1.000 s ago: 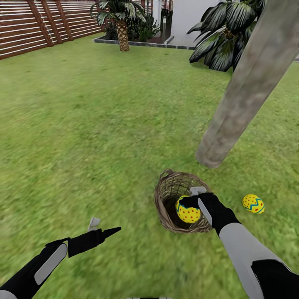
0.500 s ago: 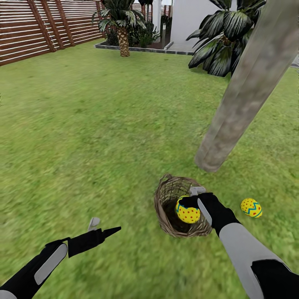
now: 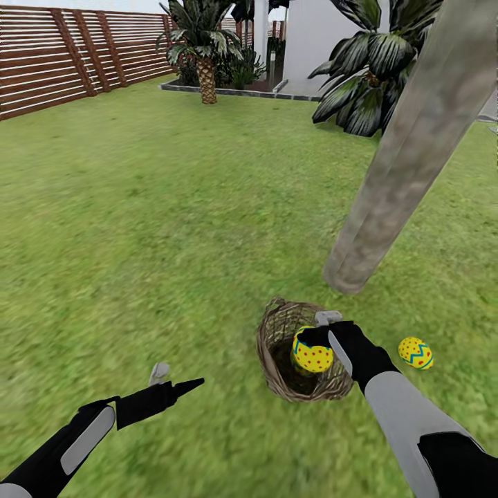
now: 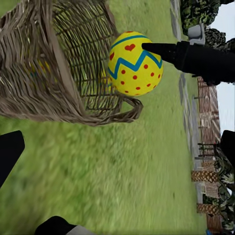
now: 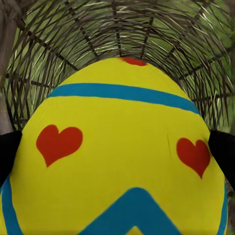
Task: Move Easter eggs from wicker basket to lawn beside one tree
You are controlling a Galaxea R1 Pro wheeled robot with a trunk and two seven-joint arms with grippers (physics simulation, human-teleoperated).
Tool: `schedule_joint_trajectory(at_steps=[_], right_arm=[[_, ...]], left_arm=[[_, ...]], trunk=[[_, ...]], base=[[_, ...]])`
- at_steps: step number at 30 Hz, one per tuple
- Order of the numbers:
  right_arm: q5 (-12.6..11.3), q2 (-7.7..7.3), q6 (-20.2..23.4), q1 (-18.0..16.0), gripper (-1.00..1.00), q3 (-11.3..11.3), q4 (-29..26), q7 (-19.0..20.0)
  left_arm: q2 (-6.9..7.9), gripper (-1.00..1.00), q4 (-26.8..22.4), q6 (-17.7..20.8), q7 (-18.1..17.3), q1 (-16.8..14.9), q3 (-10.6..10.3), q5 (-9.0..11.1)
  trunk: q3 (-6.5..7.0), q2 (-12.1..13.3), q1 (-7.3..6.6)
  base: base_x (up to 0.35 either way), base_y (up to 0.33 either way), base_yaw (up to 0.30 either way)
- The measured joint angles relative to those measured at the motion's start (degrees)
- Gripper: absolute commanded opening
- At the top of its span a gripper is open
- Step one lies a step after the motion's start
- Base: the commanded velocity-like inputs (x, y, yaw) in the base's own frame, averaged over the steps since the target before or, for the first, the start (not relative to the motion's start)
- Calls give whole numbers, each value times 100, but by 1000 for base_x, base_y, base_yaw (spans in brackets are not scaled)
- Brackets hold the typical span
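Only the robot's body is moving since earlier, carrying the camera, both arms and the held egg along; nothing else is shifting. Right gripper (image 3: 319, 337) is clamping an Easter egg (image 3: 312, 352) above the wicker basket (image 3: 277, 339). Another egg (image 3: 415, 353) is lying on the lawn (image 3: 173, 228) near the tree (image 3: 387, 200). Left gripper (image 3: 173, 379) is hovering open beside the basket.

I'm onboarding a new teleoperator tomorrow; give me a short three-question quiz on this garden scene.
1. True or false: the right gripper holds an Easter egg over the wicker basket.
2. Where does the loose egg lie? A) in the basket B) on the lawn near the tree trunk C) by the fence
3. Fill in: the left gripper holds ____.

Key: 1 true; 2 B; 3 nothing.
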Motion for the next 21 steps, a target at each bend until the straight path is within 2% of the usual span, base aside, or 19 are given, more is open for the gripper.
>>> schedule_joint_trajectory(at_steps=[4, 8, 15, 21], right_arm=[[0, 0, 0, -1, -100, 0, 0, 0], [0, 0, 0, 0, -100, 98, 0, 0], [0, 0, 8, 0, -100, 105, 0, 0], [0, 0, 9, 0, -100, 105, 0, 0]], left_arm=[[0, 100, -8, 0, 148, 1, -4, 9], [1, 100, -25, 1, 155, 0, 2, 16], [1, 100, -33, 0, 151, 0, 3, 18], [1, 100, -34, 1, 142, 0, 3, 12]], trunk=[[109, 160, -88], [218, 321, -176], [409, 602, -329], [573, 842, -461]], base=[[-91, 0, 0], [-131, 0, 0], [-207, 0, 0], [-92, 0, 0]])
